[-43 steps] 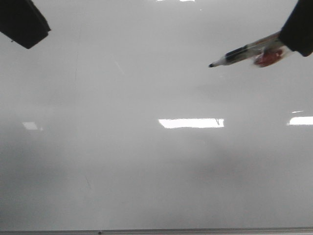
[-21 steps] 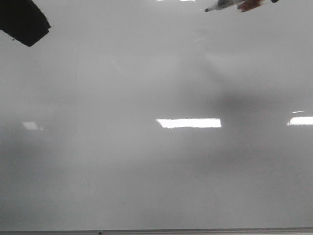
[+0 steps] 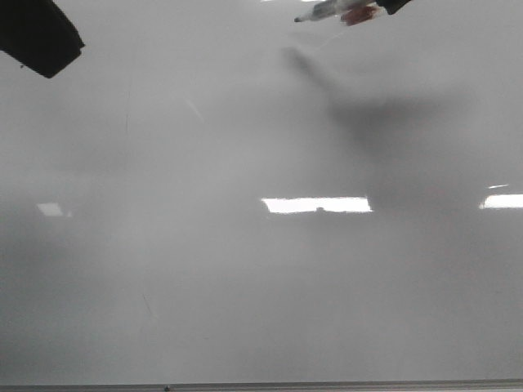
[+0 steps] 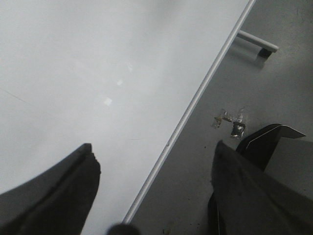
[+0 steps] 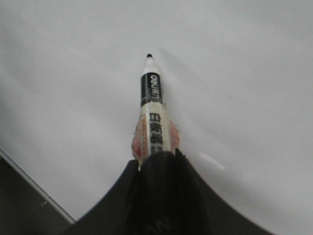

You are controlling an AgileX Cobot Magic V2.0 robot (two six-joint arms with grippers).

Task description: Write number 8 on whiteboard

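We hold the marker (image 5: 152, 117) clamped in our right gripper (image 5: 155, 161), with its black tip pointing out over the whiteboard (image 3: 245, 269). From the front, the marker (image 3: 331, 11) is at the far edge of the board, somewhat right of the middle, and its shadow falls on the board just below it. We judge that the tip is not yet touching the surface, though we cannot be sure. No number 8 is on the board yet; we see only faint grey scratches. So the step in hand is the approach before the first stroke. The next move asks us to lower the tip until it presses lightly, then draw the two loops.

Our left gripper (image 4: 156, 186) has its fingers apart and holds nothing; it hangs over the left edge of the board. The whole middle and near part of the board gives wide room for writing.
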